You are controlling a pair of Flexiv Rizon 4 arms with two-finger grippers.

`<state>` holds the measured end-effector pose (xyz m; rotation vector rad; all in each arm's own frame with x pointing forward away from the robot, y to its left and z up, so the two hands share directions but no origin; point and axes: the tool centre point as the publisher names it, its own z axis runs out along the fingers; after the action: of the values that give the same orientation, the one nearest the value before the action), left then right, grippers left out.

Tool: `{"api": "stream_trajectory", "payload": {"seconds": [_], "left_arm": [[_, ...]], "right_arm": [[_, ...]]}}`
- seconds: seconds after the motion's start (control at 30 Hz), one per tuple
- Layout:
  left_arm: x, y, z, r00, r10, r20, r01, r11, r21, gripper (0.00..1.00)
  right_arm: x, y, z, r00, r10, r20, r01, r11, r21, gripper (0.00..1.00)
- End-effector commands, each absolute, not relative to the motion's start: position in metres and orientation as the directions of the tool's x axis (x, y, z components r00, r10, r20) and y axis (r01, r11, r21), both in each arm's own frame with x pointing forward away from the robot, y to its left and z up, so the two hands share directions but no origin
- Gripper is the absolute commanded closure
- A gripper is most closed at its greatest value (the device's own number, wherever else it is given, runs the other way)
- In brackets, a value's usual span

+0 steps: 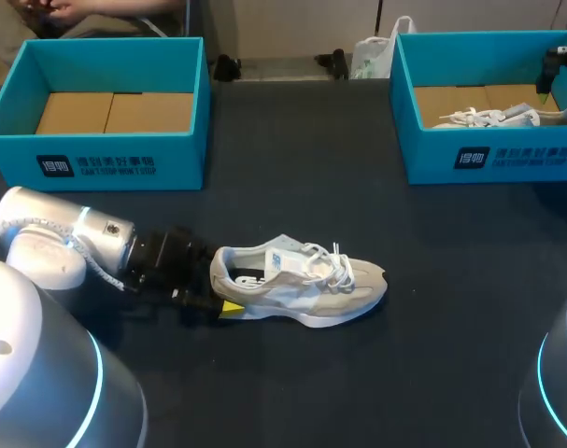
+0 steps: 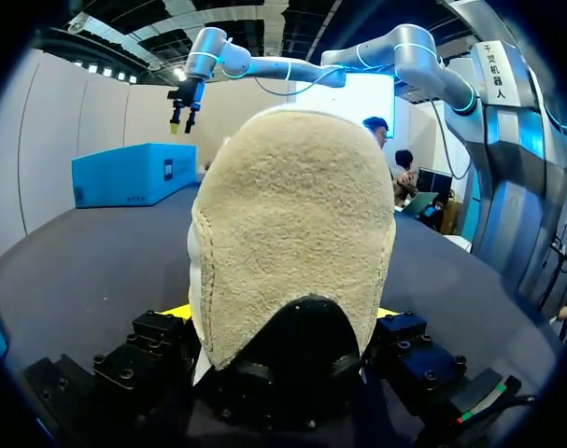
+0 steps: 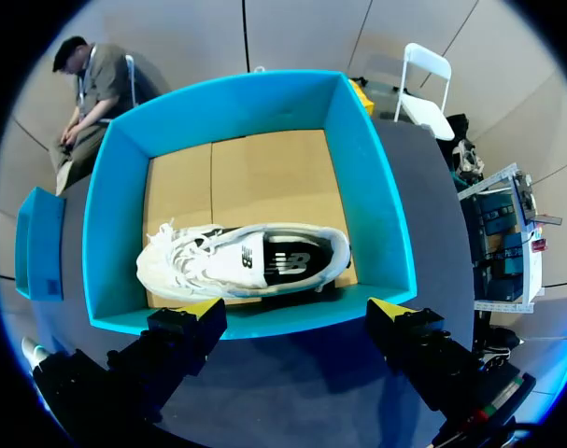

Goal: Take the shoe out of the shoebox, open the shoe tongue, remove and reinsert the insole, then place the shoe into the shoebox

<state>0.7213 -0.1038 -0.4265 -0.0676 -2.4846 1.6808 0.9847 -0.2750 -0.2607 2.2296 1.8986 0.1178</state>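
A white and beige sneaker (image 1: 306, 278) lies on its sole on the dark table, toe pointing right. My left gripper (image 1: 224, 301) is at its heel, fingers wide on either side; one yellow tip (image 1: 232, 306) shows beside the sole. In the left wrist view the beige heel (image 2: 292, 224) fills the space between the fingers of the open left gripper (image 2: 283, 315). My right gripper (image 3: 297, 313) hangs open over the right blue shoebox (image 3: 376, 215), which holds a second white sneaker (image 3: 241, 263). The same gripper (image 1: 550, 73) shows over that box (image 1: 489, 159) in the head view.
An empty blue shoebox (image 1: 96, 159) with a cardboard floor stands at the back left. The right box holding the other sneaker (image 1: 493, 117) stands at the back right. Dark tabletop (image 1: 302, 187) stretches between the boxes and the sneaker.
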Motion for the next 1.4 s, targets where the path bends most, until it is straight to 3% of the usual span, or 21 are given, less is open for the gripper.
{"api": "stream_trajectory", "payload": {"seconds": [0.03, 0.73, 1.4], "left_arm": [[0.719, -0.103, -0.427, -0.987, 0.126, 0.104, -0.048, 0.384, -0.922, 1.00], [0.719, -0.103, -0.427, -0.987, 0.126, 0.104, -0.048, 0.384, -0.922, 1.00], [0.719, -0.103, -0.427, -0.987, 0.126, 0.104, -0.048, 0.384, -0.922, 1.00]], "right_arm": [[0.985, -0.275, -0.261, 0.167, 0.983, -0.075, 0.966, -0.148, 0.211, 0.00], [0.984, -0.272, -0.260, 0.164, 0.984, -0.063, 0.963, -0.146, 0.227, 0.00], [0.917, -0.139, -0.236, 0.173, 0.983, -0.060, 0.968, -0.158, 0.193, 0.00]]}}
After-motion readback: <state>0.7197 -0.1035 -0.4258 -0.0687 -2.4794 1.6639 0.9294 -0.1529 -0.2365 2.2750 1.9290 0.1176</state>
